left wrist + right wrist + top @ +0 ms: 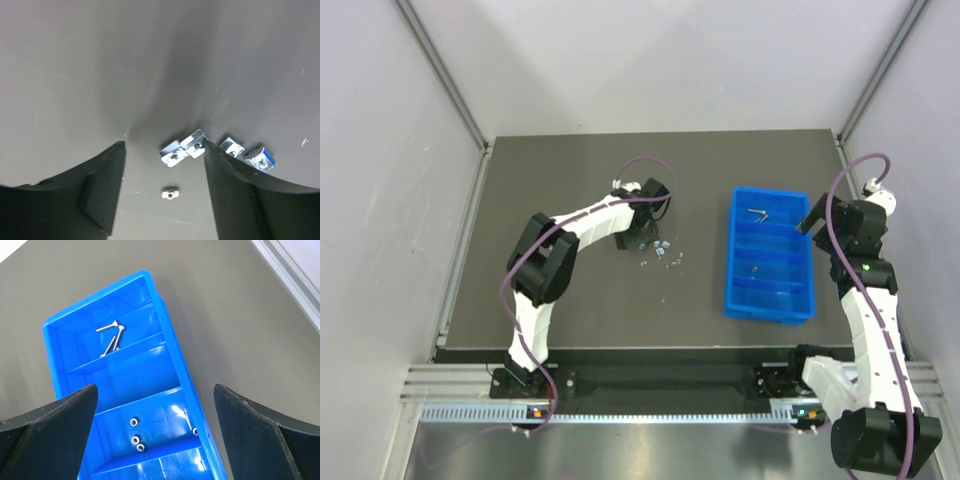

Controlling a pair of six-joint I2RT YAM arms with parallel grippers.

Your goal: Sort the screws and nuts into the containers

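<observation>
Several silvery nuts (660, 250) lie loose on the dark table. My left gripper (642, 236) hovers low over them, open. In the left wrist view a small flat nut (170, 193) lies on the table between the left gripper's (164, 145) fingers, touching neither. Two block-shaped nuts (173, 154) sit just beyond the tips, and others (260, 159) show past the right finger. The blue tray of containers (731, 250) stands to the right. My right gripper (155, 387) hangs open above it, empty. Screws (112, 335) lie in the far compartment and nuts (135, 435) in the third.
The tray's second compartment (125, 372) shows nothing inside. Grey walls with metal rails (450, 90) enclose the table on three sides. The table's right edge (285, 275) runs close behind the tray.
</observation>
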